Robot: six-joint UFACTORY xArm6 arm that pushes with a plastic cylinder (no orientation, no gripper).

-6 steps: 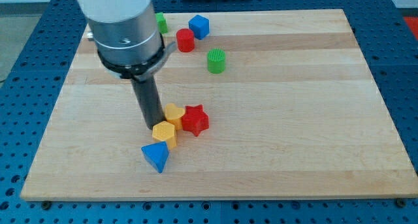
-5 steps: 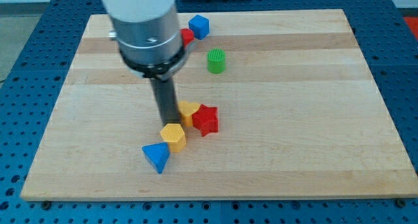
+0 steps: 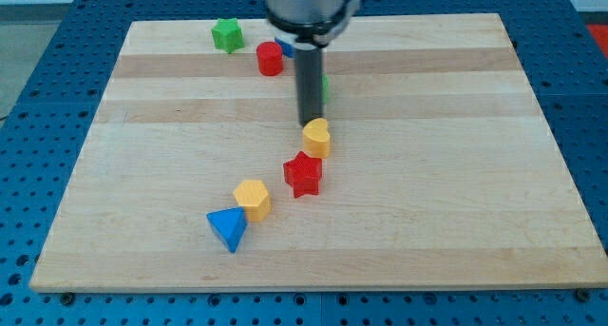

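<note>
My tip [image 3: 310,124] rests on the wooden board [image 3: 446,174] just above a yellow block [image 3: 317,137], touching or almost touching its upper edge. A red star block [image 3: 304,174] lies just below that yellow block. Further down to the left sit a yellow hexagon block [image 3: 253,199] and a blue triangular block [image 3: 228,229]. The rod hides most of a green block [image 3: 325,86] and most of a blue block [image 3: 285,47] behind it. A red cylinder [image 3: 270,58] stands left of the rod near the view's top.
A green star block [image 3: 226,34] lies at the view's top left. The board sits on a blue perforated table [image 3: 28,126].
The rod has swung up and to the right. The yellow block moved up right with it, away from the red star, which shifted slightly right. The green star has come into sight.
</note>
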